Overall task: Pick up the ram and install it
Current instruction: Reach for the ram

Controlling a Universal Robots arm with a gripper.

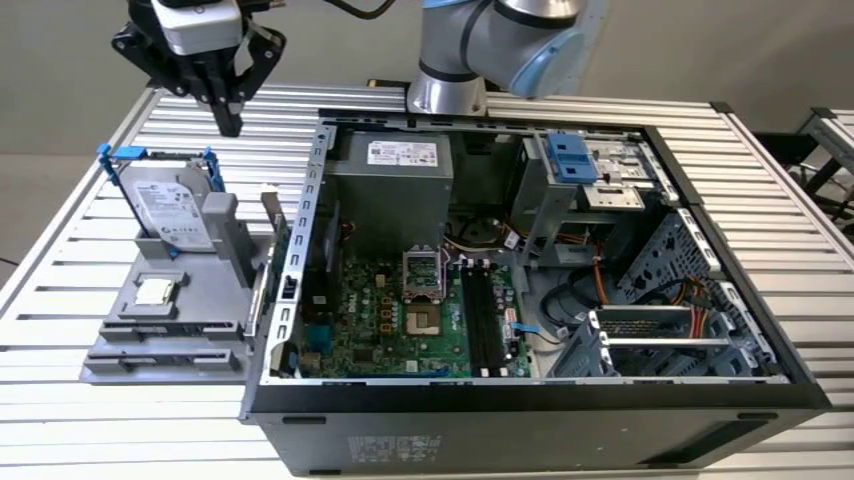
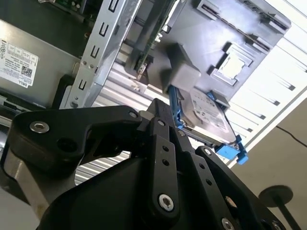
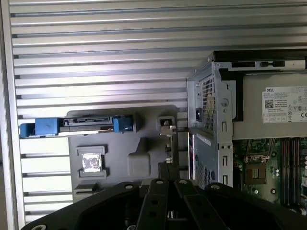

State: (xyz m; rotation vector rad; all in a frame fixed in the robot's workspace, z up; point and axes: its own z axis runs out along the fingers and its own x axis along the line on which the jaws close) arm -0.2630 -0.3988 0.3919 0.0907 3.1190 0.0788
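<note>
Exterior view: gripper, jaws together, hangs apart from ram.

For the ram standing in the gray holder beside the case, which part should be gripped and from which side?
Take the ram by its free upper long edge, clamping across its two flat faces, coming straight down. It stands on edge in the gray holder, its lower edge seated, with the case wall close on the exterior view's right, so a sideways approach looks blocked.
</note>
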